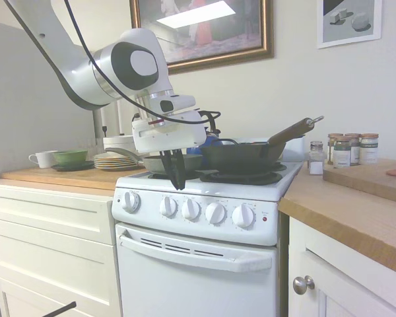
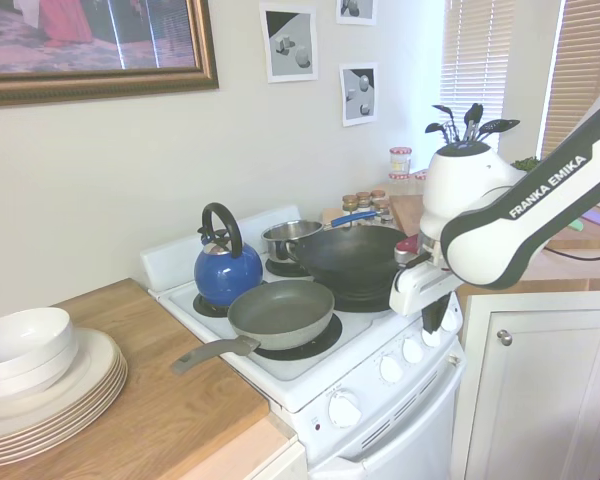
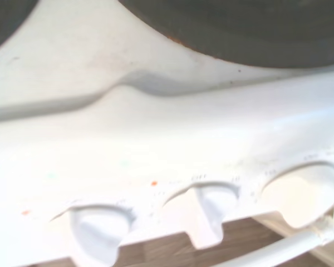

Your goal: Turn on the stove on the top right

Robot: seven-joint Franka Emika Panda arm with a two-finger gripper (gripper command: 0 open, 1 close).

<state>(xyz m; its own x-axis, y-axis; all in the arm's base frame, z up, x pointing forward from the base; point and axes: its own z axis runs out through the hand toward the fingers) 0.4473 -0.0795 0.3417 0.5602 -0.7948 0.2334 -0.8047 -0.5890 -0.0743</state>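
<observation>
We see the stove (image 2: 310,375) with a grey frying pan (image 2: 280,312) on its near burner, a blue kettle (image 2: 226,270) behind it, a small steel pot (image 2: 288,238) at the back and a black wok (image 2: 352,258) beside that. Our gripper (image 2: 435,318) hangs just above the front knobs (image 2: 392,369), touching none; the jaws are closed. Stacked plates (image 2: 50,385) carrying a white bowl (image 2: 22,345) rest on the wooden table (image 2: 170,420).

White stove (image 1: 198,257) with white knobs (image 1: 215,212) and a tiny red light (image 1: 264,218). Blue kettle (image 2: 226,272). Grey pan (image 2: 281,312). Black wok (image 2: 352,257). Brown wooden tabletop (image 1: 356,211). Green bowl (image 1: 70,157). White plates (image 2: 50,385).
</observation>
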